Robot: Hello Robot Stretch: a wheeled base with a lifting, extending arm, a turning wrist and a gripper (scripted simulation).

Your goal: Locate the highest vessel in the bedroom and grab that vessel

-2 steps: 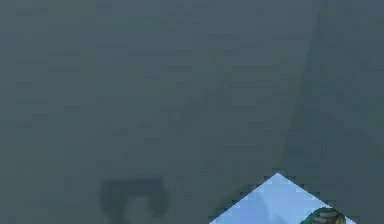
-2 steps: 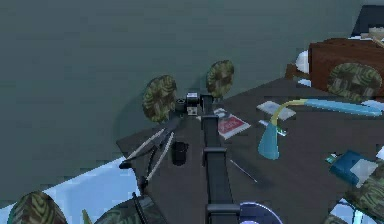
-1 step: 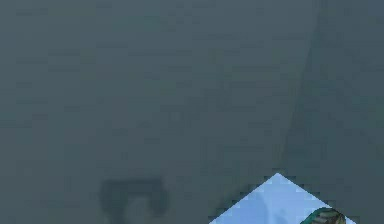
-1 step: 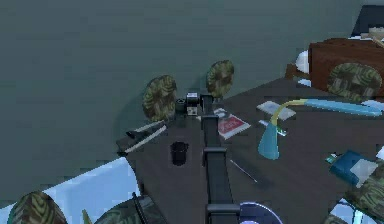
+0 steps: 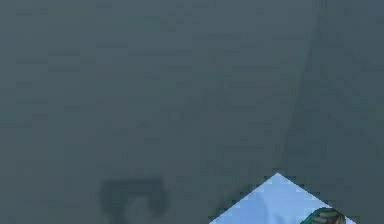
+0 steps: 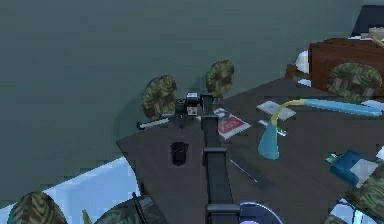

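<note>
Standing on the dark table [image 6: 300, 170], just short of the gripper [image 6: 155, 122] and beside the arm [image 6: 215, 165]: one dark cup [image 6: 179, 152]. Gripper at table's far edge; whether it holds anything cannot be told.
</note>
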